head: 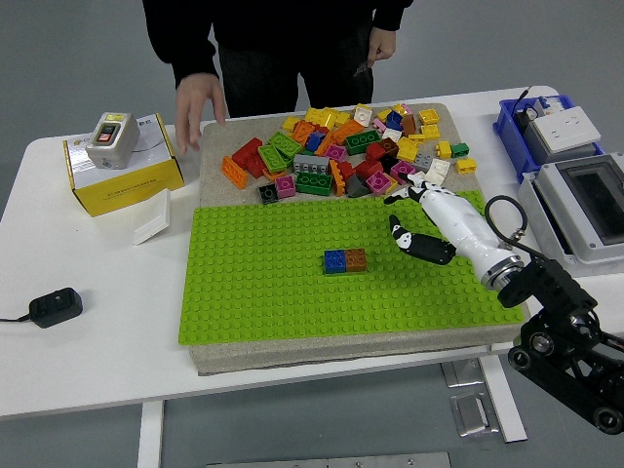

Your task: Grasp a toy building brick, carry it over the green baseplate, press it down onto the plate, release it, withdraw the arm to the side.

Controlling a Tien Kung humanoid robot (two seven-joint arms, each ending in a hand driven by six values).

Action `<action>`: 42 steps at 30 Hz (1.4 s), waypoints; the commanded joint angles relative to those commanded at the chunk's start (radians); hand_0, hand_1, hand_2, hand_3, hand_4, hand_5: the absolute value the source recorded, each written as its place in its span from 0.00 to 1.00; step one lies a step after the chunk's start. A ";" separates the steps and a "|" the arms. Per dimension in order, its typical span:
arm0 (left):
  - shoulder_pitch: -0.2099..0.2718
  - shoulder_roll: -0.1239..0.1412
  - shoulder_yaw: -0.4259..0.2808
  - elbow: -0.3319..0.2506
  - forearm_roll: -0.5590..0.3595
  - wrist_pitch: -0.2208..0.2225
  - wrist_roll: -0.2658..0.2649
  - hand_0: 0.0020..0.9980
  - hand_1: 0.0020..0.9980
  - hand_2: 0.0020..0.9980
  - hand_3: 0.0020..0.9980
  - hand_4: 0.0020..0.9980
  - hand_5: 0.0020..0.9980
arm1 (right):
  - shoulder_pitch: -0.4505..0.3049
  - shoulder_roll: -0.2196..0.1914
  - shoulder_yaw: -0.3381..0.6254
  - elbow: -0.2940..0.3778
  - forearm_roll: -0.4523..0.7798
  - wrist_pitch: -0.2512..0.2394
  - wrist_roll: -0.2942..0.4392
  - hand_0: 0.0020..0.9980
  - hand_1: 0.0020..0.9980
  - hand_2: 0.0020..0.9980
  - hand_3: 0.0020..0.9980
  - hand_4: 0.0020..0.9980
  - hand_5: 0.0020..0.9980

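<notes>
Head view, near to far: my right arm enters from the lower right corner of the frame, and my right hand [429,216] hangs over the right part of the green baseplate [253,292], fingers loosely spread and holding nothing; my left hand is not in sight. Left of it, at centre frame, a blue brick [335,260] and a brown brick [357,259] sit side by side on the plate, touching each other and well clear of my fingertips; I judge that placement done and released. My hand points toward the loose brick pile [341,146] along the upper middle of the frame, on the mat beyond the plate; but the step in hand looks like a withdrawal. Next I must go on withdrawing the arm to the right side, clear of the plate. Farthest off, a person's hand [198,97] rests at the tabletop [88,283] edge, upper left.
</notes>
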 joint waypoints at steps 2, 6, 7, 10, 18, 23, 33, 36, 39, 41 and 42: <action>0.000 0.000 -0.002 0.000 0.002 0.000 -0.001 0.67 0.69 0.61 0.64 0.33 0.45 | -0.014 -0.003 0.032 -0.015 -0.049 0.001 -0.021 0.92 0.95 0.99 0.75 0.43 0.45; -0.002 -0.001 -0.007 0.000 0.009 0.001 -0.002 0.67 0.69 0.61 0.64 0.33 0.45 | -0.038 0.000 0.093 -0.036 -0.143 0.000 -0.051 0.91 0.94 0.96 0.90 0.63 0.46; -0.002 -0.001 -0.007 0.000 0.009 0.001 -0.003 0.67 0.69 0.61 0.64 0.33 0.45 | -0.043 0.002 0.107 -0.041 -0.165 -0.001 -0.056 0.91 0.94 0.96 0.90 0.63 0.46; -0.003 -0.005 -0.010 0.000 0.013 0.002 -0.004 0.67 0.69 0.61 0.64 0.33 0.45 | -0.058 0.012 0.161 -0.057 -0.250 -0.016 -0.069 0.91 0.94 0.96 0.90 0.63 0.46; -0.003 -0.007 -0.010 0.000 0.011 0.007 -0.009 0.67 0.69 0.61 0.64 0.33 0.45 | -0.089 0.033 0.188 -0.094 -0.284 -0.062 -0.053 0.91 0.96 0.98 1.00 0.74 0.53; -0.003 -0.007 -0.012 0.000 0.012 0.012 -0.014 0.67 0.69 0.61 0.64 0.33 0.45 | -0.106 0.053 0.169 -0.106 -0.201 -0.097 -0.025 0.91 0.96 0.98 1.00 0.74 0.53; -0.003 -0.006 -0.014 0.000 0.013 0.013 -0.012 0.67 0.69 0.61 0.64 0.33 0.45 | -0.128 0.085 0.165 -0.103 -0.101 -0.153 0.024 0.88 0.93 0.97 0.98 0.74 0.54; -0.002 -0.007 -0.016 0.000 0.014 0.012 -0.011 0.67 0.69 0.61 0.64 0.33 0.45 | -0.138 0.089 0.172 -0.096 -0.057 -0.176 0.055 0.84 0.88 0.91 0.89 0.73 0.54; -0.003 -0.006 -0.019 0.000 0.018 0.011 -0.011 0.67 0.69 0.61 0.64 0.33 0.45 | -0.143 0.092 0.175 -0.091 -0.005 -0.206 0.104 0.84 0.88 0.91 0.89 0.73 0.54; -0.003 -0.004 -0.022 0.000 0.023 0.010 -0.010 0.67 0.69 0.61 0.64 0.33 0.45 | -0.143 0.094 0.171 -0.089 0.035 -0.223 0.137 0.84 0.88 0.91 0.89 0.73 0.54; -0.004 -0.004 -0.024 0.000 0.025 0.010 -0.010 0.67 0.69 0.61 0.64 0.33 0.45 | -0.143 0.096 0.166 -0.088 0.053 -0.229 0.151 0.82 0.85 0.89 0.83 0.71 0.53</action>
